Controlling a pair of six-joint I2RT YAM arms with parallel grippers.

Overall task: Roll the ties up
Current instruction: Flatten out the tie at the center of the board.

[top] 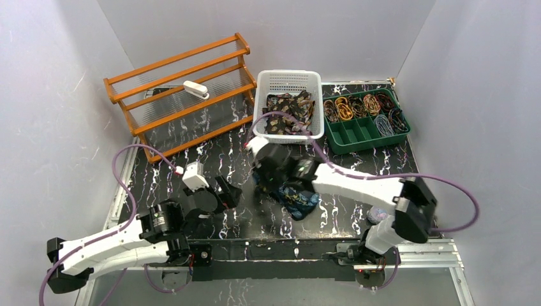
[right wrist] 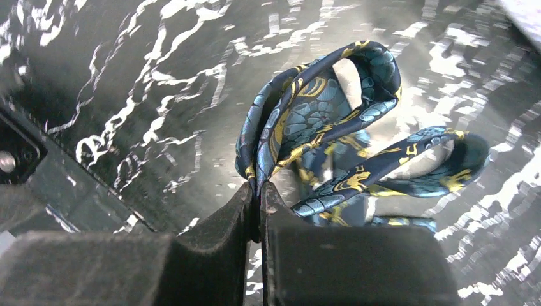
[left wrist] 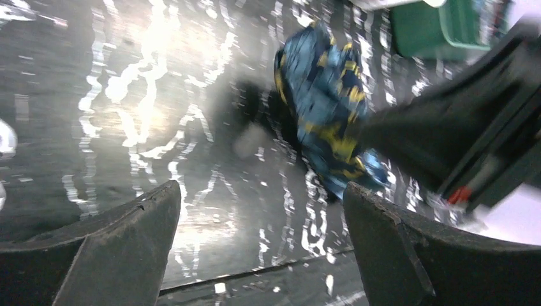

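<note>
A dark blue tie [right wrist: 319, 121] with teal and gold paisley hangs in loose loops just above the black marbled table. My right gripper [right wrist: 258, 188] is shut on a fold of it. From above, that tie [top: 301, 203] bunches below the right gripper [top: 273, 182] at the table's middle. My left gripper [top: 224, 191] stands open to its left, apart from the cloth. In the left wrist view the blue tie [left wrist: 325, 108] lies ahead and to the right of the left gripper [left wrist: 261, 197], with nothing between the fingers. More ties [top: 290, 111] fill the white basket.
The white basket [top: 288, 78] stands at the back centre. Beside it on the right, a green tray [top: 357, 132] holds several rolled ties. An orange wooden rack [top: 185, 89] stands at the back left. Purple cables loop from both arms.
</note>
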